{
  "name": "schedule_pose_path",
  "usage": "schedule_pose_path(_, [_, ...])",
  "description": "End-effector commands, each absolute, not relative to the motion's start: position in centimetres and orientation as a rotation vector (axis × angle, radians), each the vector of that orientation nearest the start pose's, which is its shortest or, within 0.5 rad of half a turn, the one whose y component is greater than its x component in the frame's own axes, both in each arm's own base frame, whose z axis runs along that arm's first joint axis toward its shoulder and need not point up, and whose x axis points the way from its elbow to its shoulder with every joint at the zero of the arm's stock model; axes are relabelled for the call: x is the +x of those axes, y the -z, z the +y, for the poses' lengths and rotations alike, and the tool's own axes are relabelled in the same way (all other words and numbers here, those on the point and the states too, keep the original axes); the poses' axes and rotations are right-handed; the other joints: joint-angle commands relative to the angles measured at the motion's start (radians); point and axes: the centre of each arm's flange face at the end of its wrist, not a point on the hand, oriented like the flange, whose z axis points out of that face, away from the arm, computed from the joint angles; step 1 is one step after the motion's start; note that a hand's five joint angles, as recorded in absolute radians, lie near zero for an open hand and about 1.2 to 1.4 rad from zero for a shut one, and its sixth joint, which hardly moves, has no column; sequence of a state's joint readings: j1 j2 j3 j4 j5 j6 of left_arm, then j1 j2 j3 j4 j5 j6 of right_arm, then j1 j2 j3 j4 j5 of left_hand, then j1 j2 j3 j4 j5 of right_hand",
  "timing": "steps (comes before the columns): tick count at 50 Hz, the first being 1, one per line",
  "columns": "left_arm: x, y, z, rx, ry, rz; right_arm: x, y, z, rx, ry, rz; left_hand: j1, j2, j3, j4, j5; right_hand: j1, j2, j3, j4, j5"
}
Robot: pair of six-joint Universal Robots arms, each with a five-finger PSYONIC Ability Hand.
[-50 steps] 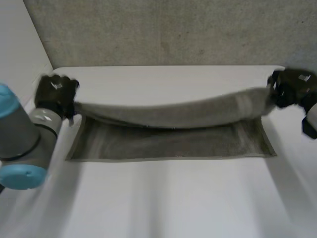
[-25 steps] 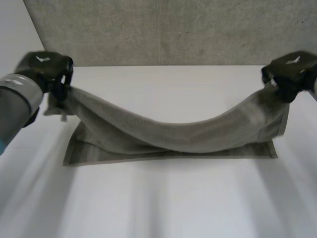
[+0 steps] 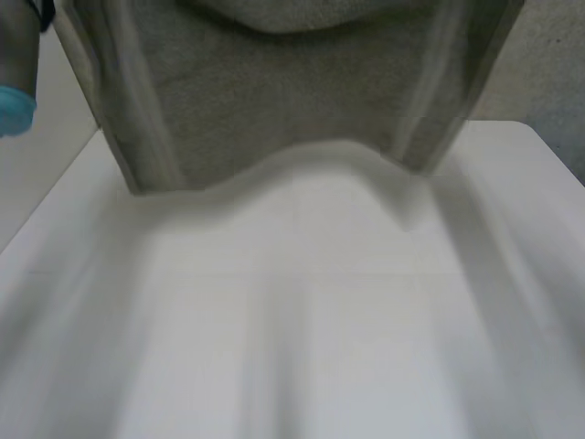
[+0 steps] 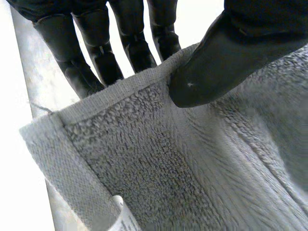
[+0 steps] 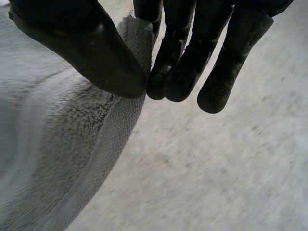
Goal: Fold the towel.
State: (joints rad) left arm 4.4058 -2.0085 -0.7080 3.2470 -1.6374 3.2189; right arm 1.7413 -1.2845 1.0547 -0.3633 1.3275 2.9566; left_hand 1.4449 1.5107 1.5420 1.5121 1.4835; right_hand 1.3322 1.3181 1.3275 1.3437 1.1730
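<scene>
Towel (image 3: pixel 292 101) hanging over the table's (image 3: pixel 302 320) far half, left robot hand (image 4: pixel 226 62) pinching its edge near a corner, right robot hand (image 5: pixel 82 43) pinching its opposite end.

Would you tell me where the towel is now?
In the head view the towel hangs over the white table's far side, its edge pinched by the left hand and the right hand.

Bright, diffuse light; towel (image 3: pixel 274 101) shadows the white table (image 3: pixel 302 366).

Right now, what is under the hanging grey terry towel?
Below the lower edge of the hanging grey terry towel lies the white table. The table's far part behind the cloth is covered.
</scene>
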Motion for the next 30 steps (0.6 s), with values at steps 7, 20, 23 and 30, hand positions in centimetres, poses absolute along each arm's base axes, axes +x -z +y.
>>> schedule_pose_path(7, [-22.9, -27.2, -34.5, 0.396, 2.352, 2.242, 20.2, -27.7, -35.4, -0.811, 2.151, 1.754, -0.049, -0.114, -0.146, -0.116, -0.262, 0.064, 0.078, 0.069, 0.053, 0.049])
schedule_pose_path(20, [-22.1, -19.9, -27.0, 0.699, 2.177, 2.357, 16.6, -21.6, -32.1, -0.747, 1.877, 2.015, -0.049, -0.114, -0.146, -0.116, -0.262, 0.064, 0.078, 0.069, 0.053, 0.049])
schedule_pose_path(23, [-21.9, -19.6, -26.2, 0.730, 2.157, 2.340, 16.4, -21.2, -31.0, -0.735, 1.825, 2.060, -0.049, -0.114, -0.146, -0.116, -0.262, 0.064, 0.078, 0.069, 0.053, 0.049])
schedule_pose_path(30, [-21.8, -18.2, -25.8, 0.732, 2.135, 2.353, 16.7, -19.9, -29.5, -0.732, 1.754, 2.092, -0.049, -0.114, -0.146, -0.116, -0.262, 0.064, 0.078, 0.069, 0.053, 0.049])
